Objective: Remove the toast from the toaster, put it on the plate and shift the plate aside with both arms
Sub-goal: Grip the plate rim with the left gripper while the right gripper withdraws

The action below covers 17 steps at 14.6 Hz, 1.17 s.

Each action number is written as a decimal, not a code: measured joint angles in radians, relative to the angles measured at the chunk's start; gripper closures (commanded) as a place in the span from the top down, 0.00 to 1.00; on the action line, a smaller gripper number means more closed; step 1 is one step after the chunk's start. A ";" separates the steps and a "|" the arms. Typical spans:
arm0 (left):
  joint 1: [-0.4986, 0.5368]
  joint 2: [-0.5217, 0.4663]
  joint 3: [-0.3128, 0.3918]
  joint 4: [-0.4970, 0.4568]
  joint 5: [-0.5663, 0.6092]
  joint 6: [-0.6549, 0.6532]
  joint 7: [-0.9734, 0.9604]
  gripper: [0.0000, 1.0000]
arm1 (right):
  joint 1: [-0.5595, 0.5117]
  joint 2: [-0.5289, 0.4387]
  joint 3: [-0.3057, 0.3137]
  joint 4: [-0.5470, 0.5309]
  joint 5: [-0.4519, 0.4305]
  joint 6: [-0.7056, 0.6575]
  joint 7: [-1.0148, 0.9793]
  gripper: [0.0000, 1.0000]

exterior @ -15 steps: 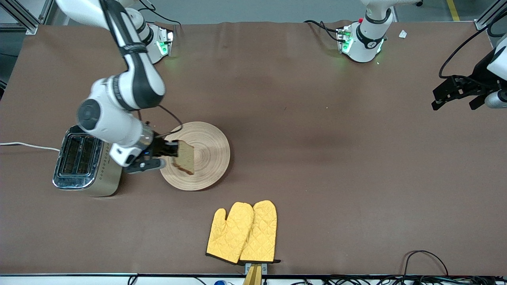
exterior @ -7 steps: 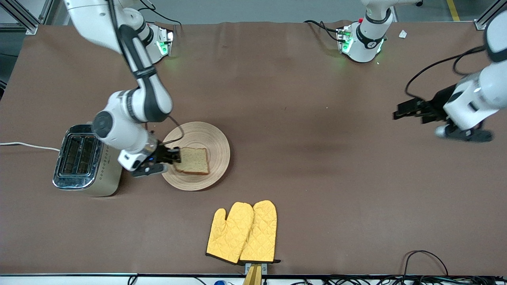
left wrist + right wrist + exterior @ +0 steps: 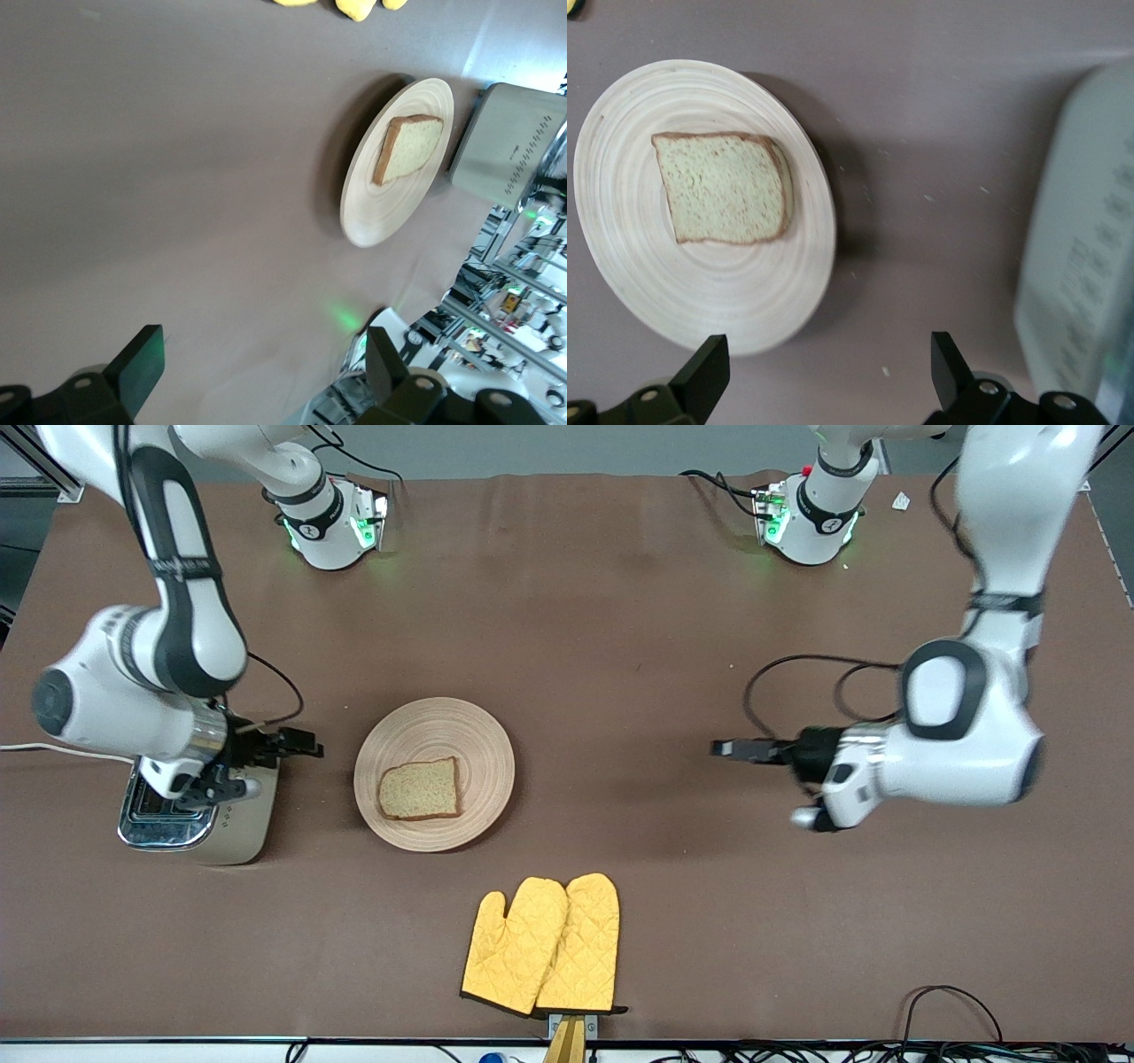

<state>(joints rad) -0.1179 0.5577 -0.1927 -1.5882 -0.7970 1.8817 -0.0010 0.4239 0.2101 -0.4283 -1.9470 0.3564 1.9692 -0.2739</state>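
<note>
Toast (image 3: 419, 788) lies flat on the round wooden plate (image 3: 478, 735), so extraction and placing look done; moving the plate aside with both arms remains. Nearby, toward the right arm's end of the table, stands the toaster (image 3: 232, 837). Over it hangs the right gripper (image 3: 297, 744), fingers apart and empty. Over bare table toward the left arm's end, the left gripper (image 3: 731, 749) is likewise spread, holding nothing.
</note>
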 measured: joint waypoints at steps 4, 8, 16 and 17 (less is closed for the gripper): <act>-0.257 0.204 -0.003 0.095 -0.171 0.309 0.005 1.00 | -0.001 -0.172 -0.004 0.030 -0.233 -0.087 0.144 1.00; -0.433 0.358 -0.002 0.206 -0.301 0.516 0.053 0.99 | -0.051 -0.276 -0.042 0.115 -0.349 -0.170 0.150 1.00; -0.523 0.459 0.001 0.277 -0.422 0.627 0.166 0.01 | -0.068 -0.300 -0.038 0.138 -0.399 -0.188 0.147 1.00; -0.522 0.461 0.002 0.277 -0.427 0.627 0.188 0.01 | -0.067 -0.300 -0.038 0.139 -0.399 -0.188 0.147 1.00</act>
<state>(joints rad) -0.6396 1.0191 -0.1911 -1.3110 -1.2239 2.5087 0.1867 0.3566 -0.0902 -0.4661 -1.8076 -0.0422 1.7817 -0.1268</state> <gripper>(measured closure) 0.639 0.000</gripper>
